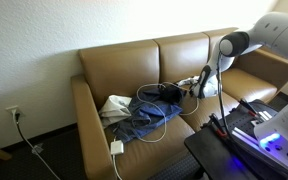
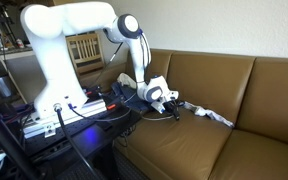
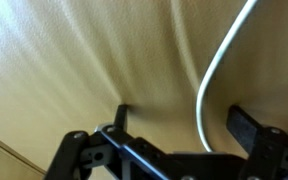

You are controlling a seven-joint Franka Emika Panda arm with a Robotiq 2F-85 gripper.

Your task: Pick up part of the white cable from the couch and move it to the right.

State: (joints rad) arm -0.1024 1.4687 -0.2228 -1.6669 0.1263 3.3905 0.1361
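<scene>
One white cable [image 3: 215, 78] between spread fingers
In the wrist view the pincer [image 3: 181, 122] stands released at the frame's bottom, straddling the cable's curve on the tan couch [image 3: 74, 60], seemingly placed so that closing would catch that strand.

I work in a home, and it looks like a living room. A tan leather couch [image 1: 134, 60] with soft back cushions stands against a plain cream wall [image 1: 44, 40]. At about eight o'clock from it a wall socket [image 1: 13, 113] sits low, with a dark cord [image 1: 22, 130] hanging from it. Jeans [image 1: 149, 122] and a white cloth [image 1: 114, 104] lie crumpled on the seat — ordinary household clutter. In an exterior view a wooden chair [image 2: 82, 48] stands at ten o'clock in the background.
</scene>
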